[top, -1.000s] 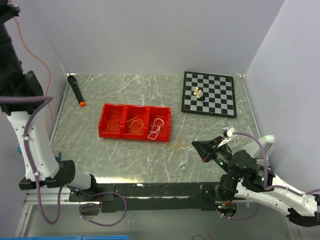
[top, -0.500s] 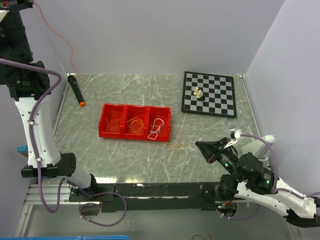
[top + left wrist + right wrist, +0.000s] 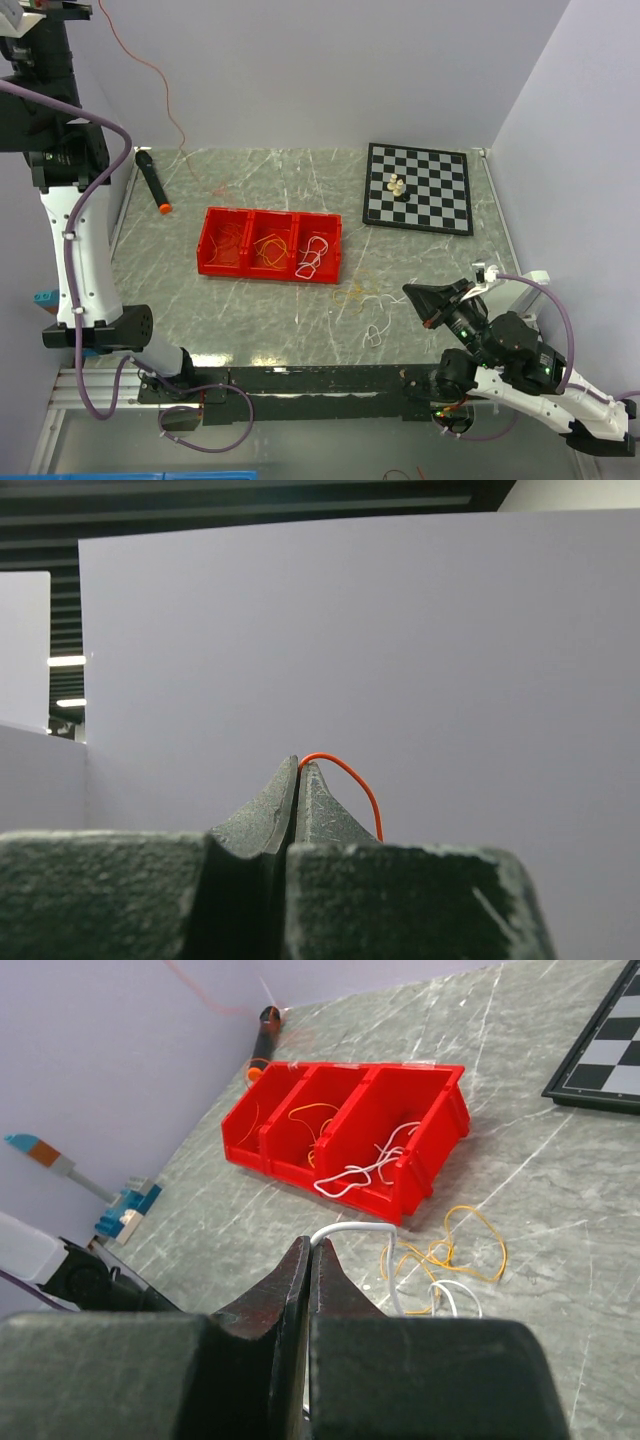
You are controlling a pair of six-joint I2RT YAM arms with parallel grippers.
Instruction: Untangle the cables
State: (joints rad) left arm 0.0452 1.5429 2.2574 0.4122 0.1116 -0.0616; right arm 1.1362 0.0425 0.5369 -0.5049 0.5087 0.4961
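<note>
Left claw (image 3: 75,10) high at 11 o'clock, red cable (image 3: 150,75) hanging from it to the table (image 3: 250,310). Right claw (image 3: 410,292) low at 4 o'clock, beside loose cables (image 3: 355,293), orange and white, at 4 o'clock of the bin (image 3: 272,212). Left wrist: jaws fully closed, pinching red cable. Right wrist: jaws closed on white cable (image 3: 350,1227); more cables lie in bin.

Red 3-compartment bin (image 3: 268,274) mid-table, chessboard (image 3: 435,195) w/ pale pieces (image 3: 397,186) back right, black orange-tipped microphone (image 3: 151,178) back left

Smooth cables (image 3: 357,294), a glossy red plastic bin (image 3: 268,277), a polished marble-look table (image 3: 250,312).
</note>
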